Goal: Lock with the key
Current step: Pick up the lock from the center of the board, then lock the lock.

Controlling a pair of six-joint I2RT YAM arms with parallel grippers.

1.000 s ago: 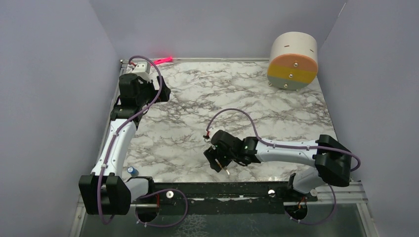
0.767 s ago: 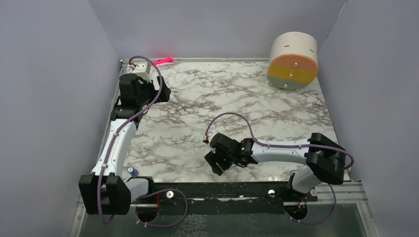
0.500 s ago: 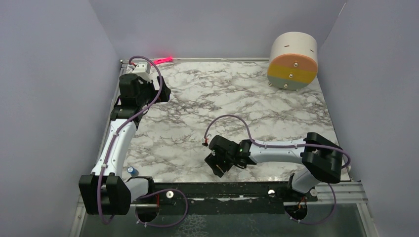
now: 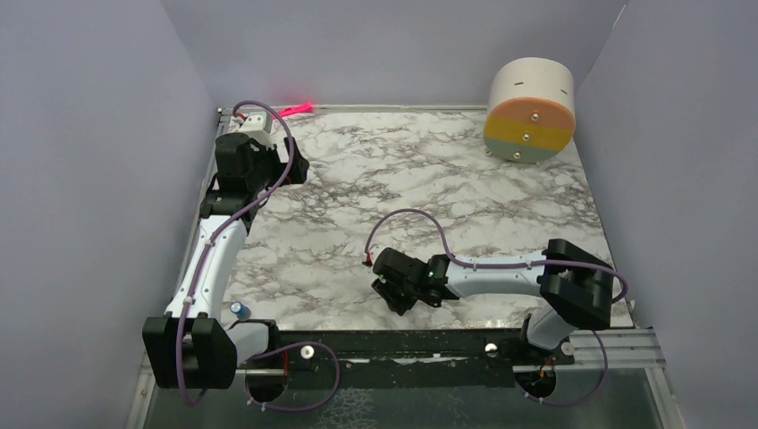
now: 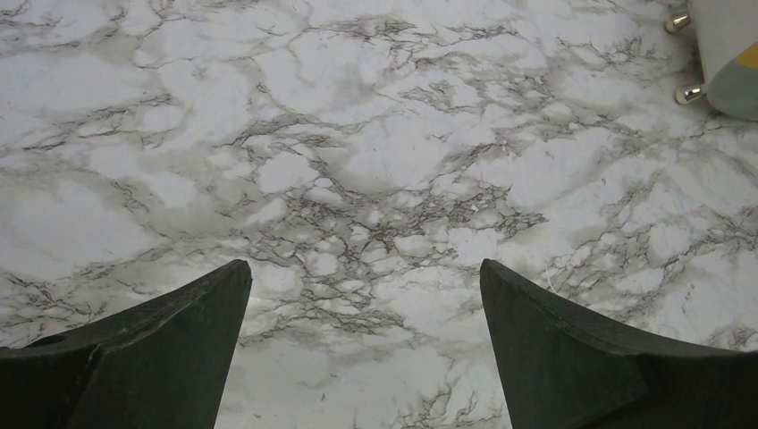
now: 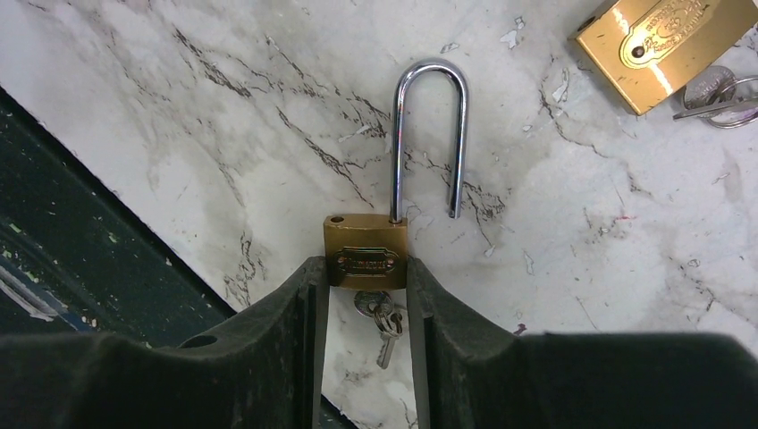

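The left claw (image 5: 365,273) is spread wide above bare marble counter (image 5: 375,134) at the far left, holding nothing. The edge of a round striped drum (image 4: 529,112) shows at the far right of its wrist view.

Nearer the front, right of centre, the right claw (image 6: 363,264) is low on the counter. Its two fingers press the sides of a small brass padlock (image 6: 365,241), whose silver shackle (image 6: 430,67) stands open and points away. The key (image 6: 384,323) lies just in front of the padlock's base, in the gap between the fingers. I cannot tell whether it sits in the keyhole. Further right, a second brass padlock (image 6: 661,36) lies with its own keys (image 6: 720,89) beside it.

The key looks light, thin, stiff and slick, so it would likely slide or twist if pinched along its edges. The flat head seems the best place to grip, across its faces.

Only the right wrist view shows the padlocks and keys; from overhead the claw hides them. Only the overhead view shows both arms and the whole drum.
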